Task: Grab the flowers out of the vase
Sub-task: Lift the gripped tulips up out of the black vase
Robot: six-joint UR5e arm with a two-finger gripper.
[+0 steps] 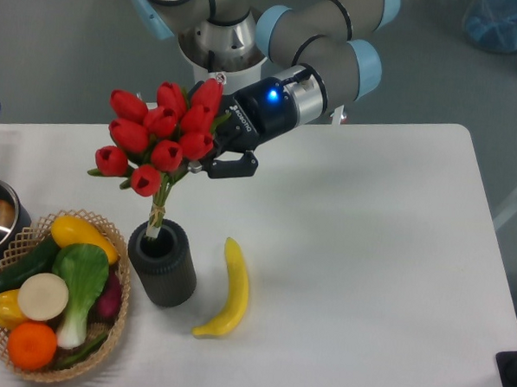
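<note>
Gripping the flowers (157, 136) near the buds, the hand (201, 162) is closed; stem ends are up at the vase's mouth, so lifting is under way.

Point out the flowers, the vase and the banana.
flowers (162, 136), fixed camera view, on a red bud near the middle of the bunch.
vase (169, 275), fixed camera view, on the ribbed dark side wall.
banana (234, 288), fixed camera view, on the middle of the yellow curve.

Claw (193, 166) at red flowers (157, 136), stems at mouth of dark vase (162, 263), banana (227, 289) beside
</note>
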